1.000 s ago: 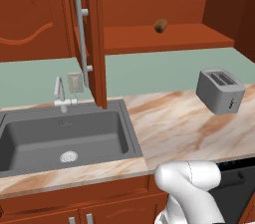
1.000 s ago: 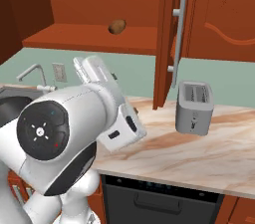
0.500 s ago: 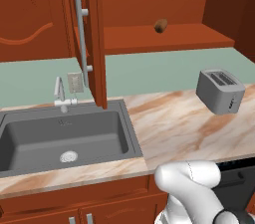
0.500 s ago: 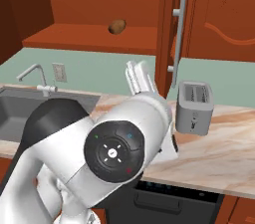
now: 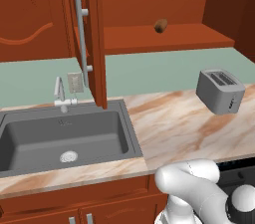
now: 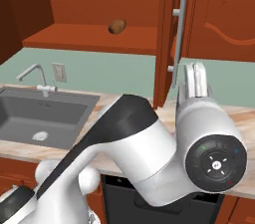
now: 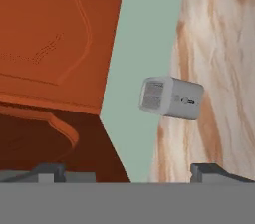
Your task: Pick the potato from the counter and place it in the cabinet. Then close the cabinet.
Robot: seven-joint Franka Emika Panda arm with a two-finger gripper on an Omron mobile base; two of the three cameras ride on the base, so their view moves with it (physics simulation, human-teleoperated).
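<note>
The potato (image 5: 160, 25) (image 6: 117, 26), a small brown lump, lies on the shelf of the open cabinet (image 5: 164, 40) (image 6: 89, 39), away from my arm. Both cabinet doors stand out edge-on, the left door (image 5: 93, 34) and the right door (image 6: 168, 34). My hand (image 6: 195, 79) is raised in front of the right door's silver handle (image 6: 181, 34). In the hand view my gripper (image 7: 130, 174) is open with nothing between its fingertips (image 7: 50, 171). It looks at the right door's arched panel (image 7: 50, 34) and the counter (image 7: 219, 44) (image 5: 184, 128).
A grey toaster (image 5: 220, 91) (image 7: 172, 98) stands on the right of the counter. The dark sink (image 5: 64, 136) (image 6: 40, 113) with its faucet (image 5: 60, 93) (image 6: 35, 76) fills the counter's left part. My white arm blocks the lower middle of the right base view.
My arm has swung to the right across the right base view and the hand has risen toward the right door. The potato has stayed on the shelf.
</note>
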